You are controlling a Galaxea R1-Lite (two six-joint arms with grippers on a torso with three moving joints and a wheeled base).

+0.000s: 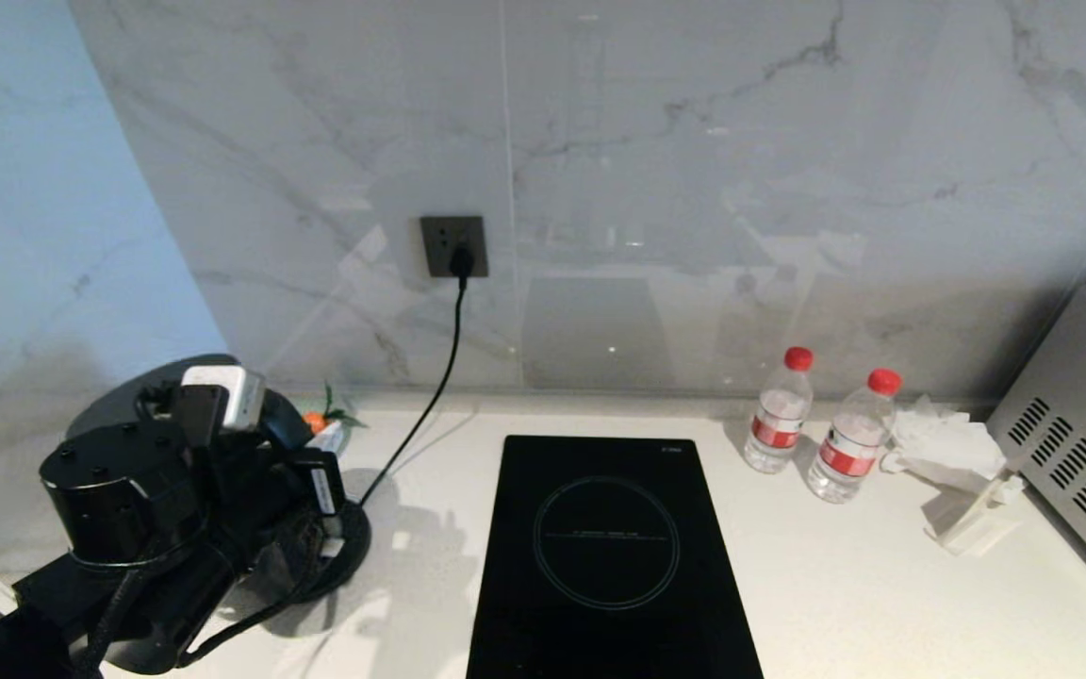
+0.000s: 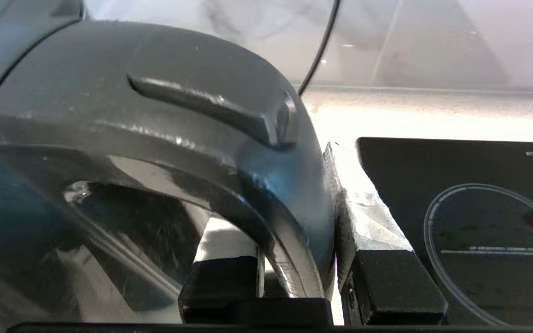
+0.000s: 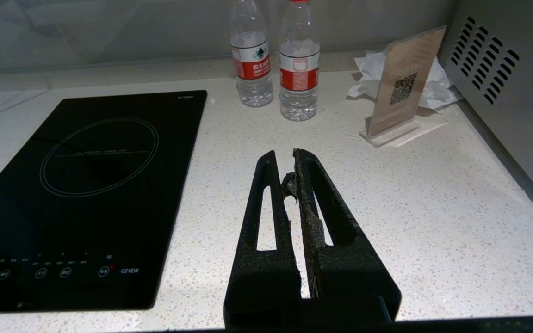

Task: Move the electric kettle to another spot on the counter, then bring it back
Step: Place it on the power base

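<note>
1. The electric kettle [image 2: 164, 120] sits at the left end of the tabletop [image 1: 882, 585], in the corner near the wall. In the head view the left arm hides most of it. Only a dark rounded part shows behind the arm.

2. The left gripper [image 2: 294, 277] is clamped on the kettle's thick loop handle [image 2: 289, 222]. In the left wrist view one finger sits inside the loop and the other presses the outside.

3. I cannot see whether the kettle rests on its power base [image 1: 350, 552] or hangs just above it. The base's edge peeks out beside the arm, and its cord [image 1: 439, 368] runs up to the wall socket [image 1: 453, 247].

4. Handling, as I judge it: the body is stiff, glossy metal or glass and likely slippery, so the handle is the right place to hold. A grip high on the loop would keep the jug from swinging. If there is water inside, it will be heavy and could tip forward.

5. The induction hob [image 1: 604, 556] lies just to the right, with bare tabletop beyond it before the two water bottles [image 1: 779, 415]. That looks like a fair landing spot.

6. The right gripper [image 3: 289, 180] hovers over the tabletop right of the hob, closed and empty, away from the work.
</note>
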